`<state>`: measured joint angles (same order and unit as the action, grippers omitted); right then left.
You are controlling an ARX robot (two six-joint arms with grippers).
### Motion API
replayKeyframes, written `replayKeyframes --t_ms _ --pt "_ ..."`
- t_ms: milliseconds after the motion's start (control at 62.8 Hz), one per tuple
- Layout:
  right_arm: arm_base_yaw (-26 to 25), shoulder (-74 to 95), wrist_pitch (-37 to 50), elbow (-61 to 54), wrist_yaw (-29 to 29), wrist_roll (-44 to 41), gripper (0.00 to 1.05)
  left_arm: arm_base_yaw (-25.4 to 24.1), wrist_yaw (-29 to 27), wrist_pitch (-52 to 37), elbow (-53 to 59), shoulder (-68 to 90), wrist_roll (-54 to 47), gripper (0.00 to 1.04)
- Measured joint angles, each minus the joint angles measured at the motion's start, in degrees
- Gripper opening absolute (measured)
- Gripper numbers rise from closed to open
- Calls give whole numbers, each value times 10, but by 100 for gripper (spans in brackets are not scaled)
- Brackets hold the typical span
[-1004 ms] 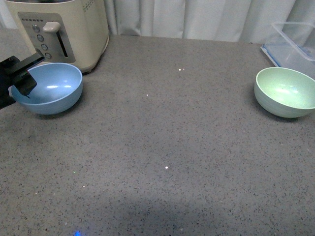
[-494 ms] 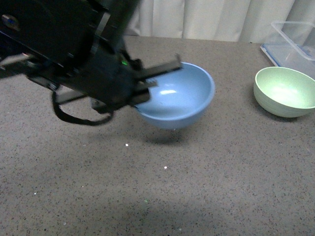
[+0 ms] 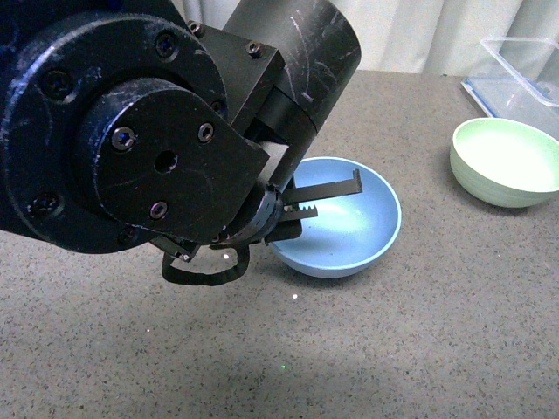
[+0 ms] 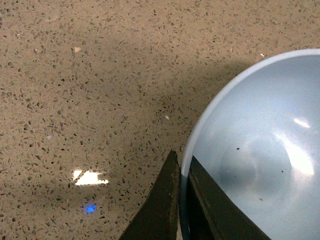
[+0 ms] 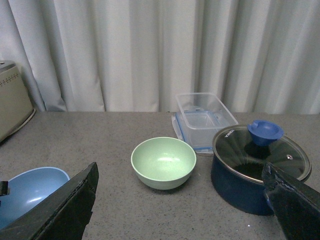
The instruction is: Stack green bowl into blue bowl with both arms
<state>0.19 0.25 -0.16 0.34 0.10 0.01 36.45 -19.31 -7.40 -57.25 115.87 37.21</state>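
Note:
The blue bowl (image 3: pixel 349 223) sits near the middle of the grey counter. My left gripper (image 3: pixel 301 205) is shut on its near-left rim, one jaw inside and one outside. The left wrist view shows the rim clamped between the jaws (image 4: pixel 182 192), with the bowl's smooth inside (image 4: pixel 260 165) beside them. The green bowl (image 3: pixel 507 161) stands upright at the far right, empty. It also shows in the right wrist view (image 5: pixel 163 162), ahead of my right gripper (image 5: pixel 180 210), which is open, empty and well back from it. The blue bowl shows there too (image 5: pixel 30 192).
The left arm's large black body (image 3: pixel 148 131) fills the front view's left half. A clear plastic container (image 3: pixel 524 74) stands behind the green bowl. A dark blue pot with a glass lid (image 5: pixel 257 167) stands beside the green bowl. A cream toaster (image 5: pixel 12 100) is at the far left. Curtains hang behind.
My left gripper carried the blue bowl from beside the toaster to the middle of the counter and lowered it. The arm now fills the left of the front view. The green bowl has not moved.

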Motion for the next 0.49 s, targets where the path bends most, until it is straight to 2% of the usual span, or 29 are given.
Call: replayKeyframes --t_ms 175,494 --pt "0 0 0 0 0 0 96 -5 5 2 0 3 2 7" --pt "0 0 0 0 0 0 96 -22 48 14 6 -4 39 55"
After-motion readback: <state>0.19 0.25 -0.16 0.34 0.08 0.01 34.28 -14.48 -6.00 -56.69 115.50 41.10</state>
